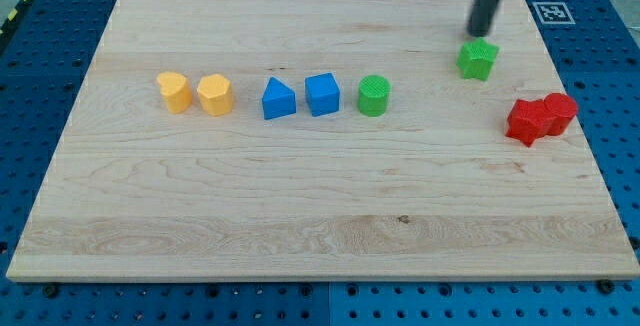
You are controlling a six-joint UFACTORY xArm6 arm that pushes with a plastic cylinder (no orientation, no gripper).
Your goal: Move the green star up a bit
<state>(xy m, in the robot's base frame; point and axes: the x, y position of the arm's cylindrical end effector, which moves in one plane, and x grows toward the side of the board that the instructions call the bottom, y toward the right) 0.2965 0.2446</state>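
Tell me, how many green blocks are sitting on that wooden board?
2. The green star-shaped block sits at the view's upper right, just below my tip. The green round block ends the middle row. None seems hidden.

Dark rod tool, tip (480,34), sits just above the green star block (478,59) at upper right of the pale wooden surface (300,196). Two red blocks (540,117) touch, lower right. Mid-left row: two yellow blocks (195,94), blue triangular block (278,99), blue cube (322,94), green cylinder (374,96).

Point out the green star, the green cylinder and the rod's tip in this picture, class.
green star (478,59), camera view, on its top face.
green cylinder (374,94), camera view, on its round top.
my tip (479,32), camera view, at the rod's very end, just above the star.
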